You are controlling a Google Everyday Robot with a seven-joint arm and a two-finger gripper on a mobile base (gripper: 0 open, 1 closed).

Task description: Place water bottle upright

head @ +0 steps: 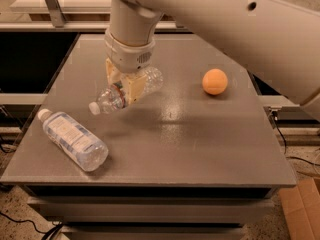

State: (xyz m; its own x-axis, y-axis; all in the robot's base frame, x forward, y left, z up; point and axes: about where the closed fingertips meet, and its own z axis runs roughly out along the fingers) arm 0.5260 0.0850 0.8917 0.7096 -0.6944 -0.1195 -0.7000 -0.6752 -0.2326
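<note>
The water bottle (pixel 111 99) is a small slim clear ribbed bottle with a white cap and a red-and-green label band. It hangs nearly horizontal above the grey table (pixel 200 144), cap to the left and slightly down. My gripper (pixel 125 88) comes down from the big white arm and is shut on the water bottle around its middle. The bottle's shadow lies on the table below it.
A larger clear bottle (pixel 73 140) with a pale blue-white label lies on its side at the table's front left. An orange ball (pixel 215 81) sits at the right middle. A cardboard box (pixel 302 209) is on the floor at the right.
</note>
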